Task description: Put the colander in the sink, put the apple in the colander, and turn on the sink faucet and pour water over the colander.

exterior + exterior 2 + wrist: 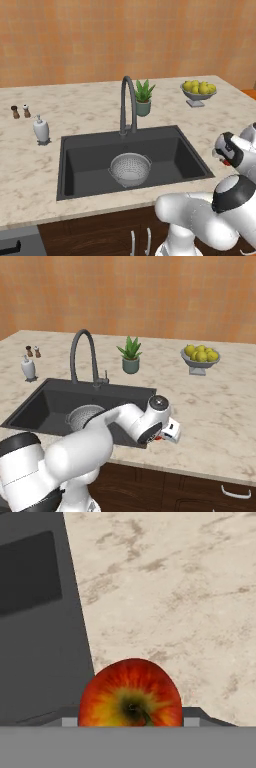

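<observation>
The silver perforated colander [130,169] [84,414] sits upright in the dark grey sink [64,170] [31,400], a little in front of the gooseneck sink faucet [127,100] [82,351]. The red apple [131,697] [159,438] [226,163] is low over the counter just right of the sink's front right corner. My gripper [131,718] [162,439] [225,161] is shut on the apple, one finger at each side of it. No water shows at the spout.
A footed bowl of yellow-green fruit [198,90] [200,356] and a small potted plant [143,98] [130,356] stand behind the sink. A white soap dispenser [41,130] [28,368] and two small shakers [20,111] stand to its left.
</observation>
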Controlling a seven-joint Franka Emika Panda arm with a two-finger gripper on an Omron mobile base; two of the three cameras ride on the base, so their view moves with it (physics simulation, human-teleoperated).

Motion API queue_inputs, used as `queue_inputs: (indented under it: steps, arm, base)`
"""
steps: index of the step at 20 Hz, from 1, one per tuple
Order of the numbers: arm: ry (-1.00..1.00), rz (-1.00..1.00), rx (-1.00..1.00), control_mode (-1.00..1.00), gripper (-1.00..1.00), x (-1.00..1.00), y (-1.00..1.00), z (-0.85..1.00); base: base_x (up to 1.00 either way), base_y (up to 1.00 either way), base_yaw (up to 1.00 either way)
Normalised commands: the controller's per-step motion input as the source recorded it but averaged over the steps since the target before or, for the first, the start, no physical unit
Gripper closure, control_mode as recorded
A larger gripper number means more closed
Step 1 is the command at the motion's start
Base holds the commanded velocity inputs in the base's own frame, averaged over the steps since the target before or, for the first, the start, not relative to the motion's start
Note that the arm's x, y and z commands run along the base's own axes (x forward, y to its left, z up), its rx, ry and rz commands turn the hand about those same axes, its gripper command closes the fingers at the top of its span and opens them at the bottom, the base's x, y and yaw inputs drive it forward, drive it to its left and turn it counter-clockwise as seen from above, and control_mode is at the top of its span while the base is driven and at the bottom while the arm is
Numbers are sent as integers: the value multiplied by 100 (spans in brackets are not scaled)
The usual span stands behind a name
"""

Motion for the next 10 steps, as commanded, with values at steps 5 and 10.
queue_inputs:
  steps: [5, 10]
  arm:
    - [-5, 21, 21, -100, 100, 85, 99, 45]
    - [2, 21, 20, -100, 100, 100, 100, 2]
  base:
    - [0, 0, 0]
    - [0, 0, 0]
